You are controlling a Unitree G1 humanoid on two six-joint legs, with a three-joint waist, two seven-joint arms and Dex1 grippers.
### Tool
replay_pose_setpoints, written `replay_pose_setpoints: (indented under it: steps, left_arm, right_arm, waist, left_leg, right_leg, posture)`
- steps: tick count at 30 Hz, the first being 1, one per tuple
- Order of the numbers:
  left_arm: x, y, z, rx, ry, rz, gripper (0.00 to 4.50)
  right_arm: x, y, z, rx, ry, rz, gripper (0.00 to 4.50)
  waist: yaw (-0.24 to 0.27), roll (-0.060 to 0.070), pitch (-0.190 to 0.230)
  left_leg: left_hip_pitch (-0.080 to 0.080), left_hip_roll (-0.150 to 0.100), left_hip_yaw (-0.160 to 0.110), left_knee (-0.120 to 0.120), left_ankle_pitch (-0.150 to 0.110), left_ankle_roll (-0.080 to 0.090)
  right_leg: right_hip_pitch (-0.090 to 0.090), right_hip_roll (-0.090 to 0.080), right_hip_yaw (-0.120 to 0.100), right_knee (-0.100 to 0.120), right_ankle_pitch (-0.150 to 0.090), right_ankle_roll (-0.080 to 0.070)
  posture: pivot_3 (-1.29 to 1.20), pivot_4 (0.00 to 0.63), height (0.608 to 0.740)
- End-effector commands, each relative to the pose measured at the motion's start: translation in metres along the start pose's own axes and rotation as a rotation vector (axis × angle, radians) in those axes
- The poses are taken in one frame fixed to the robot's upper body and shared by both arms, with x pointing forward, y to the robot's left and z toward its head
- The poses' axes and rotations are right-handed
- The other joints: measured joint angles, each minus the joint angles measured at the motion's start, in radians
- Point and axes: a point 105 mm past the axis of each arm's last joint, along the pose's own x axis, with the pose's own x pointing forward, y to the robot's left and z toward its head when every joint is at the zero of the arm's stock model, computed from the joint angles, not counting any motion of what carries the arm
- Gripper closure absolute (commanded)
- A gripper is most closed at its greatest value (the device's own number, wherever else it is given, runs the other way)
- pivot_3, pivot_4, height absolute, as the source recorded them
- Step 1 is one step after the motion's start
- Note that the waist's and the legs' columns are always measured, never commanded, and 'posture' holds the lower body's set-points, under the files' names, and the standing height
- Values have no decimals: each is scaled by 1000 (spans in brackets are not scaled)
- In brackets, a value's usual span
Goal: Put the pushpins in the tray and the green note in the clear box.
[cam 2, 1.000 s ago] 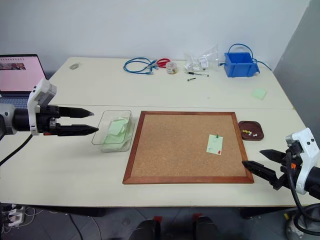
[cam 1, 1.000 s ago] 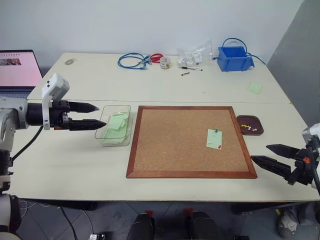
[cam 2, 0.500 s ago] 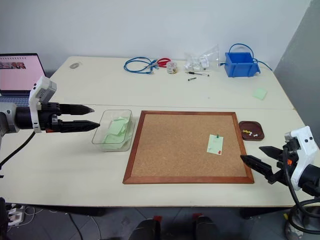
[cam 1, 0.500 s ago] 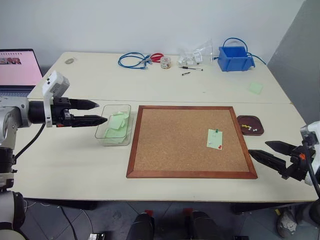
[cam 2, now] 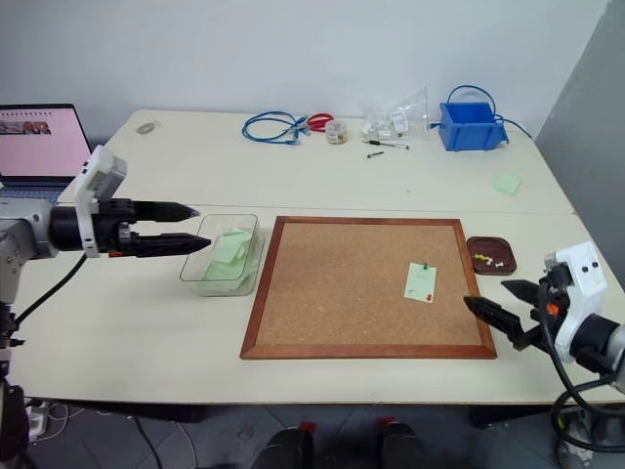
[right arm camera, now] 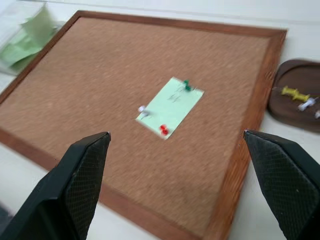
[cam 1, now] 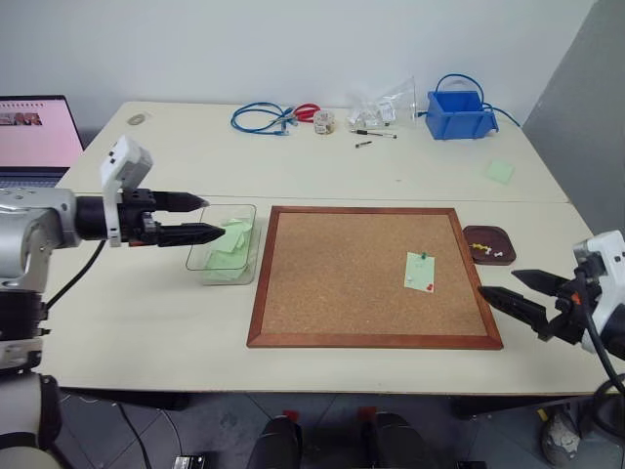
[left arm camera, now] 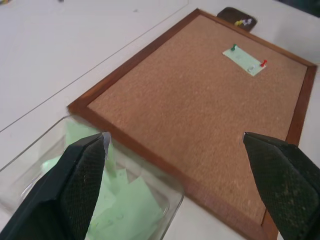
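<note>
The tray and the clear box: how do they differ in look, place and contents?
The tray is dark brown-maroon and opaque; the clear box is transparent. The tray is smaller and lies right of the cork board; the clear box lies left of it. The tray holds a few pins; the clear box holds pale green paper slips. Both are shallow, rounded rectangles on the table.

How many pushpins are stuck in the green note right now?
3. On the green note, a green pushpin sits at the far end. A red pushpin and a small whitish pushpin sit at the near end's two corners. None looks hidden.
</note>
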Motion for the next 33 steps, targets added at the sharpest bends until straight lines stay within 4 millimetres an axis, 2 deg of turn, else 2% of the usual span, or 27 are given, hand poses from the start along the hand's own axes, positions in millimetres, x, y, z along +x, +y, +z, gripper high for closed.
replay_pose_setpoints:
  steps: [1,5,10,17,24,25,30,33]
  left_arm:
    - [37,-19,16,68,-46,-80,18]
    - [77,-43,14,121,-57,-170,649]
    - [110,-57,8,153,-73,-216,1726]
    - [150,-66,-12,209,-58,-199,3040]
    - [189,-60,-27,231,-72,-105,4341]
    - [193,-61,-28,221,-81,-106,4464]
    - [206,-63,-35,191,-92,-95,4464]
    - [211,-62,-50,176,-48,-89,4464]
  right_arm:
    - [14,5,5,-82,-31,-7,0]
    - [32,3,10,-76,-73,-18,0]
    - [54,-1,8,-96,-88,-47,0]
    - [78,-5,-1,-119,-86,-44,0]
    - [101,-6,1,-181,-118,-43,0]
    - [104,-6,2,-184,-123,-39,0]
    - [114,-8,1,-183,-135,-45,0]
    - [117,-12,-3,-178,-131,-60,0]
  waist:
    - [0,0,0]
    - [1,0,0]
    - [-2,0,0]
    - [2,0,0]
    - [1,0,0]
    - [0,0,0]
    - [0,0,0]
    - [1,0,0]
  left_leg:
    - [0,0,0,0,0,0]
    - [-1,0,0,3,0,0]
    - [-1,0,0,4,0,0]
    - [-2,-1,0,7,0,0]
    - [-1,-1,0,10,0,0]
    - [-2,-1,-1,10,0,0]
    - [-2,-2,-1,10,0,0]
    - [-1,-2,-1,10,0,0]
  right_leg:
    - [0,0,0,0,0,0]
    - [0,0,0,0,0,0]
    - [0,0,1,1,0,0]
    - [1,0,1,1,0,0]
    - [2,0,1,2,1,1]
    - [1,0,1,1,1,1]
    - [2,0,1,1,1,2]
    - [3,0,1,1,1,2]
  posture:
    - [0,150,740]
    - [0,150,740]
    - [0,150,740]
    - [0,150,740]
    - [0,150,740]
    - [0,150,740]
    - [0,150,740]
    - [0,150,740]
